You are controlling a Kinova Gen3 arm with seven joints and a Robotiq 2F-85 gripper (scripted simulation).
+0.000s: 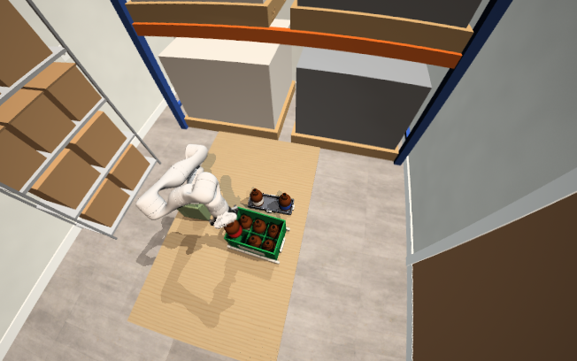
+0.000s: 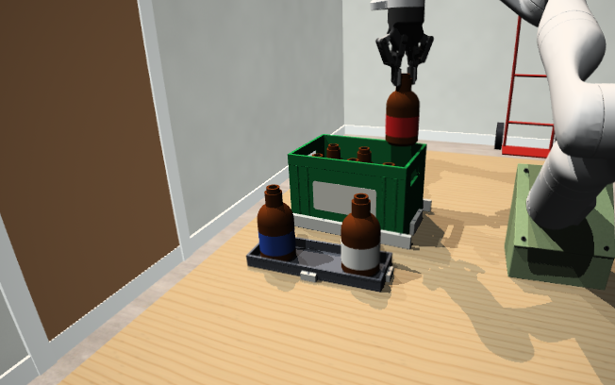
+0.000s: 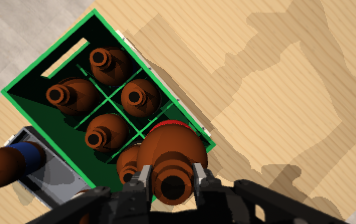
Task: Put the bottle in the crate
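Observation:
My gripper (image 2: 405, 79) (image 3: 172, 175) is shut on the neck of a brown bottle with a red label (image 1: 233, 227) (image 2: 402, 110) (image 3: 172, 145). The bottle hangs upright over one end of the green crate (image 1: 281, 239) (image 2: 302, 189) (image 3: 37, 112); its base looks near or above rim height. Several brown bottles stand in the other slots. The slot beneath the held bottle is mostly hidden by it. The dark tray (image 1: 271, 203) (image 2: 330, 278) (image 3: 62, 182) holds a blue-labelled bottle (image 1: 285, 201) (image 2: 276, 226) (image 3: 20, 159) and a white-labelled bottle (image 1: 256, 196) (image 2: 360, 236), both upright.
The tray lies beside the crate's long side on the wooden floor mat (image 1: 212, 283) (image 2: 189, 340). Pale strips (image 2: 396, 239) run along the crate's base. The green robot base block (image 1: 195, 211) (image 2: 556, 266) stands beyond the crate's end. Racks with boxes are farther off.

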